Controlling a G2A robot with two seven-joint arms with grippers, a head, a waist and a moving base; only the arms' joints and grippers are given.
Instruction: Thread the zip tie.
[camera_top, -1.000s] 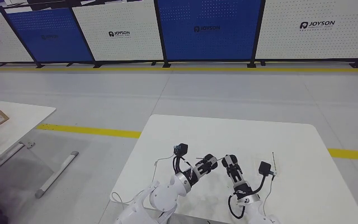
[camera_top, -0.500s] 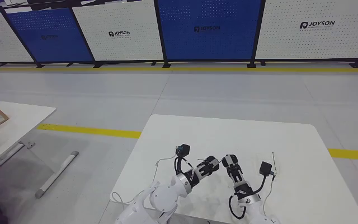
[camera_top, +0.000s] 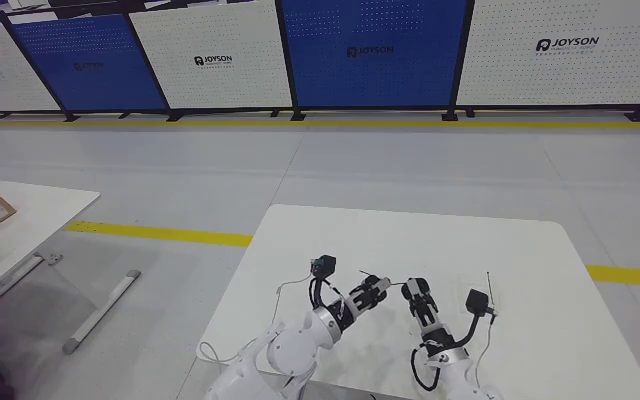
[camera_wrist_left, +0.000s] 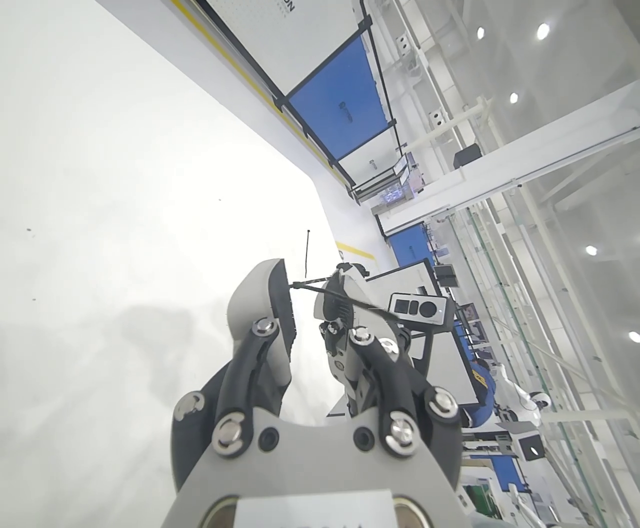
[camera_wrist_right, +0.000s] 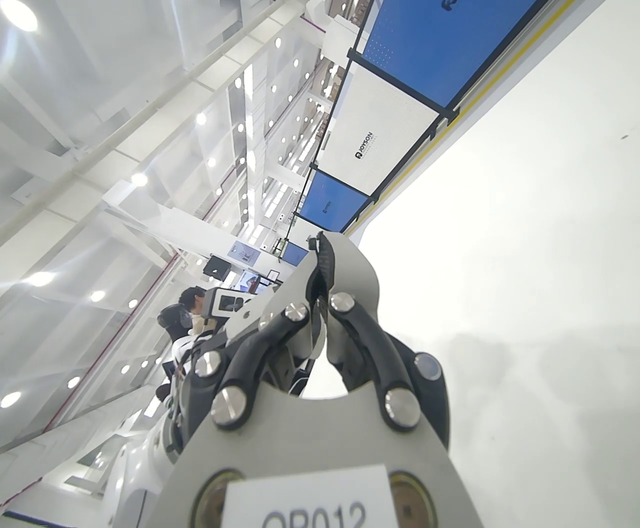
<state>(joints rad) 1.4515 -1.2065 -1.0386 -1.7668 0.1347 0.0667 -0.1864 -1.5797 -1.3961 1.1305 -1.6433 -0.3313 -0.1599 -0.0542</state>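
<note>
The left gripper and right gripper sit almost tip to tip. The zip tie bridges the slim gap between them, so nothing passes straight through. The tie also crosses the slot between the left gripper's parted fingers, barring it. The right gripper's fingers are pressed together on the tie. Ahead of both tips the table runs open to its far edge. On the right gripper's outer side a spare zip tie lies flat, just beyond that arm's wrist camera.
</note>
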